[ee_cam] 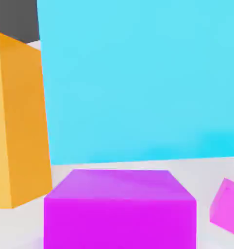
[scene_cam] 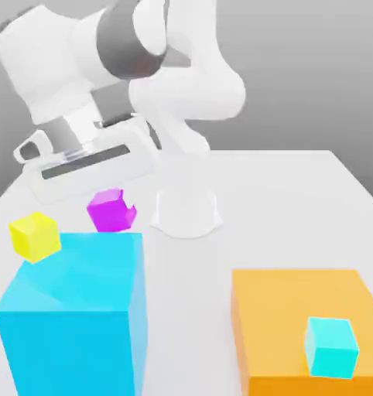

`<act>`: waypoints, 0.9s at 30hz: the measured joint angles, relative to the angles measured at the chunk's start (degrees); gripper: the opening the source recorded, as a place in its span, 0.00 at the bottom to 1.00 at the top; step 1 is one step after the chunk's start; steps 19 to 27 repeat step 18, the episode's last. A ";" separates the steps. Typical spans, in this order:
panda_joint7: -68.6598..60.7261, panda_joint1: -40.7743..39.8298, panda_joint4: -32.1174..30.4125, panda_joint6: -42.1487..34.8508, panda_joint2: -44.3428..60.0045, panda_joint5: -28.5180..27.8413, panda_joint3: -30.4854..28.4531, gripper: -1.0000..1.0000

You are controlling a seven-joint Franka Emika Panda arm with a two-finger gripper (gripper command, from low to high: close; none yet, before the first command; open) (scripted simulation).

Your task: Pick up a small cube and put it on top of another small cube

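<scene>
The gripper [scene_cam: 112, 193] is clenching the small plain magenta cube [scene_cam: 110, 210], carrying it just behind the big cyan block [scene_cam: 73, 309]. Tilting in the jaws, it risks clipping that block or slipping loose.

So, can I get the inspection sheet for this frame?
Surface: white tabletop, smooth.
Job's things: small magenta cube, tilted, just below the end effector; whether it is held cannot be told.
Clutter: large cyan block; large orange block with small light-cyan cube on it; small yellow cube by the cyan block's far corner.
Grippers: end effector shut.
Cables: nothing seen.
Surroundings: plain grey backdrop.
</scene>
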 joint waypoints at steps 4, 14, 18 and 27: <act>6.56 -1.92 7.60 -3.53 2.22 -5.21 2.40 0.00; 18.64 -4.99 13.47 2.65 9.90 -15.09 5.77 1.00; 18.63 -4.99 13.47 2.65 9.90 -15.09 5.77 1.00; 18.63 -4.99 13.47 2.65 9.90 -15.09 5.77 1.00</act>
